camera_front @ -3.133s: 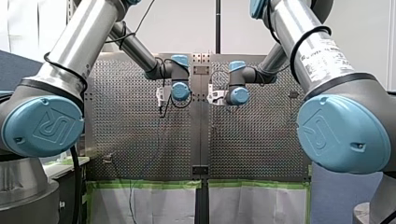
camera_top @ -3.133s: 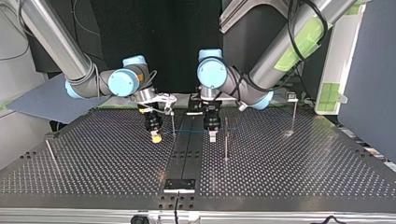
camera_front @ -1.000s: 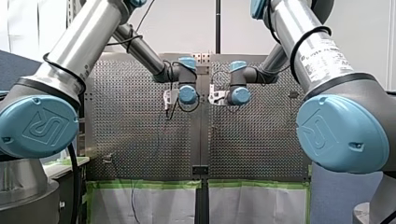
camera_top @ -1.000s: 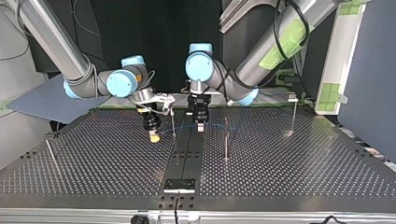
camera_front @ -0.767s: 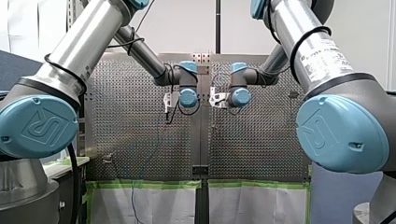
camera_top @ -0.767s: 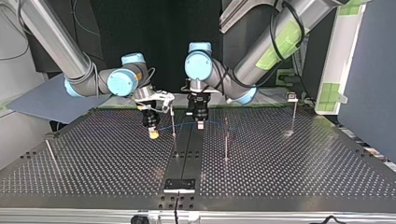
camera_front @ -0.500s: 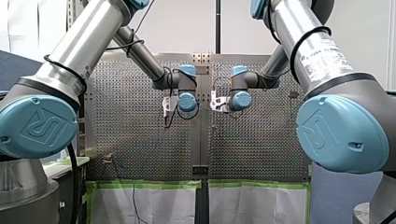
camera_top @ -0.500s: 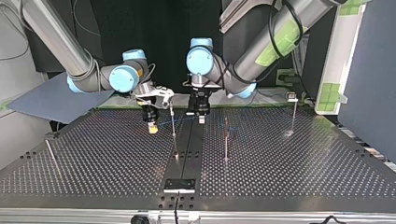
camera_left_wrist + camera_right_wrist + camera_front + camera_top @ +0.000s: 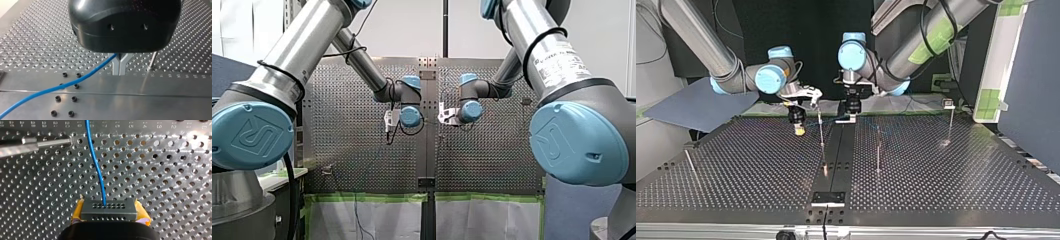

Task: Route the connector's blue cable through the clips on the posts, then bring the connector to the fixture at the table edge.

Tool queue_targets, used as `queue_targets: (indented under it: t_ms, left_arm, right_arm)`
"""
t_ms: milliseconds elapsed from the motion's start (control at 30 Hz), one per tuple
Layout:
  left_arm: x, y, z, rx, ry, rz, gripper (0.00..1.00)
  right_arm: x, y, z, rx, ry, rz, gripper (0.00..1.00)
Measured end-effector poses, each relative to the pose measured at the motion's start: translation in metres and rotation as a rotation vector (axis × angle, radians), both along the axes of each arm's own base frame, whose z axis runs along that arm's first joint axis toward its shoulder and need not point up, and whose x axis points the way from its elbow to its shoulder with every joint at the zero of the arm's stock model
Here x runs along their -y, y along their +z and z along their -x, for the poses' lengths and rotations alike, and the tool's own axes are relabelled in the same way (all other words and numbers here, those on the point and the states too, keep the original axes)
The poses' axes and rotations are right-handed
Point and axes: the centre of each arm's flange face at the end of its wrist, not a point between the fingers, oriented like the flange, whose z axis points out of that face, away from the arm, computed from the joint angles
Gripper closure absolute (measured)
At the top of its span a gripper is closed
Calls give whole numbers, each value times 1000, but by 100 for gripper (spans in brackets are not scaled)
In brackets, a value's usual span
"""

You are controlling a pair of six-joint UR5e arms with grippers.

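In the right wrist view my right gripper [image 9: 109, 206] is shut on the grey connector [image 9: 108, 213], with a yellow pad [image 9: 78, 210] at each end. The blue cable [image 9: 96, 162] leaves the connector's face and runs ahead over the perforated plate. In the left wrist view my left gripper [image 9: 119, 71] has its metal fingers [image 9: 116, 65] shut on the blue cable [image 9: 75, 81], which trails away to one side across the centre strip. In the top view my right gripper [image 9: 798, 130] and my left gripper [image 9: 852, 119] hang side by side near the table's far edge.
Thin posts stand on the table: one [image 9: 821, 131] between the grippers, one [image 9: 878, 150] right of centre, one with a clip [image 9: 950, 120] at far right, one [image 9: 690, 161] leaning at left. The fixture [image 9: 828, 198] sits at the near edge, centre. Black screws [image 9: 65, 92] dot the strip.
Both grippers have drawn back toward the far edge of the top view, taking connector and cable with them. Both grips have stayed the same.
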Motion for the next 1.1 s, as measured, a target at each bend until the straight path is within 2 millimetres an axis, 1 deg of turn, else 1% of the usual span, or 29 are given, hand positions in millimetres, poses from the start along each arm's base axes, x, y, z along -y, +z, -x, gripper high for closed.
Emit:
queue_targets:
  t_ms: [267, 400, 467, 667, 933, 1100]
  left_arm:
    - [-1, -10, 8, -4, -16, 0, 100]
    - [-1, -12, 10, -4, -21, 1, 100]
    - [0, -13, 11, -4, -26, 1, 100]
    - [4, -16, 15, -10, -40, -3, 100]
    - [13, -46, 21, -40, -62, -5, 100]
    - [16, -54, 22, -45, -68, 3, 100]
  right_arm:
    - [-9, 10, 9, 8, -17, 9, 100]
    - [-16, 18, 14, 17, -26, 21, 100]
    - [-20, 18, 18, 18, -28, 20, 100]
    - [-31, 2, 27, 4, -34, -3, 100]
    - [-42, -19, 38, 5, -40, -11, 100]
    - [-48, -33, 46, 5, -46, -13, 100]
